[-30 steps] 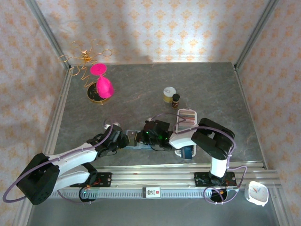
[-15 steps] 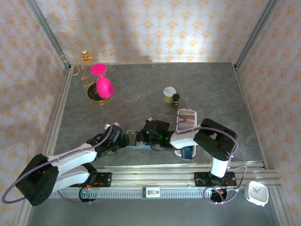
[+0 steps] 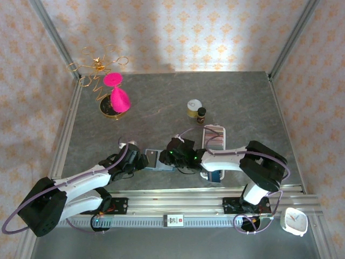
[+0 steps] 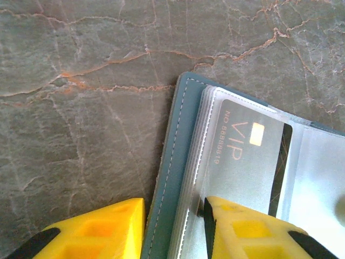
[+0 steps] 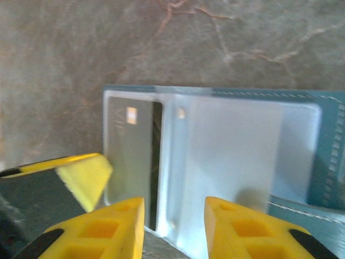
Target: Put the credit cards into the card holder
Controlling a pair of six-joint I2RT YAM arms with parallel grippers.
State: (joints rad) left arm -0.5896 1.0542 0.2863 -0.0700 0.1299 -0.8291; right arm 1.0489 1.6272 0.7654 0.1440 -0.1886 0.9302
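At the near middle of the desk (image 3: 242,97), the teal card holder (image 3: 155,159) lies open and flat between my two arms. Left end effector (image 4: 172,211) is part open, astride the holder's stitched edge: one finger on the clear sleeves (image 5: 237,156), the other off on the stone, clamping nothing I can see. Right end effector (image 5: 173,210) hangs over the sleeves, jaws apart, empty. One grey VIP card (image 4: 248,156) sits in the top sleeve and looks well in. My read: seating is done, so I should lift the right straight up with no sideways drag. The left finger should press the sleeves flat so the pocket mouth doesn't curl for the next card. Count: one holder and one card pocketed. One blue card (image 3: 214,176) lies at the near end of the white tray (image 3: 204,143). A short row of credit cards (image 3: 214,137) stands in that tray, too small to number. Also one pink hourglass (image 3: 117,98), one jar (image 3: 193,108), one small bottle (image 3: 201,113).
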